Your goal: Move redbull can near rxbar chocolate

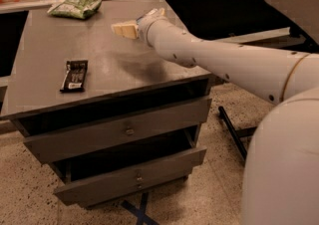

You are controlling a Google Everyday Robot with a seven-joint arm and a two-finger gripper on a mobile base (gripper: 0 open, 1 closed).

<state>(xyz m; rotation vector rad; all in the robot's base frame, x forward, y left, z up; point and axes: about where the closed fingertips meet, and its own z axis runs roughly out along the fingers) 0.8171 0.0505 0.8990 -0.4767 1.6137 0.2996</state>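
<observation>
Cream-coloured and pointing left, the gripper [124, 30] hangs just above the far half of the desk [50, 50], a little right of the middle, at the end of a white arm [209, 55] that reaches in from the right. Whether it is spread, pressed together or pinching something cannot be told from this view. Just where the redbull can is, and whether the gripper has hold of it, is not something that shows either. Out to the near left, well apart from the gripper, the rxbar chocolate [75, 74] lies flat with its long side running near to far and its white patch at the near end. In the far left corner rests a crinkled green snack bag [76, 7], clear of both. Below the top, two drawers [129, 129] face the near side. Whether the step in hand is still the reach for the can is therefore left open. If the can is not yet held, the next move calls for getting the fingers around it and closing them on it.
</observation>
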